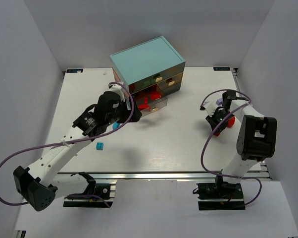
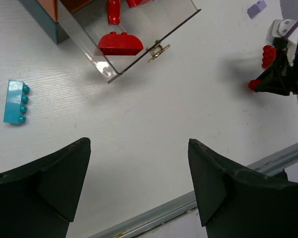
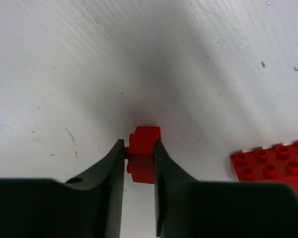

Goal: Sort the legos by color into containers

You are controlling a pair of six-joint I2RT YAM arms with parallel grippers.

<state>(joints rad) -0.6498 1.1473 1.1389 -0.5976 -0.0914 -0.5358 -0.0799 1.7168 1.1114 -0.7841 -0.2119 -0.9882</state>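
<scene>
Tabletop (image 3: 65,74); wrist view alone shows right hand (image 3: 139,146) apparently pinching lego (image 3: 145,135)

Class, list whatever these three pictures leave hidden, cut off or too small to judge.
Top view: shut drawers, contents too small, shaded by the chest top.
Left wrist view: open drawer, cut by the top edge.
Right wrist view: wide red brick, cut by the right edge; small red brick, base behind right gripper.

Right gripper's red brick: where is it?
The red brick is pinched in the right gripper at the table's right side; right wrist view shows a larger red brick beside it.
</scene>
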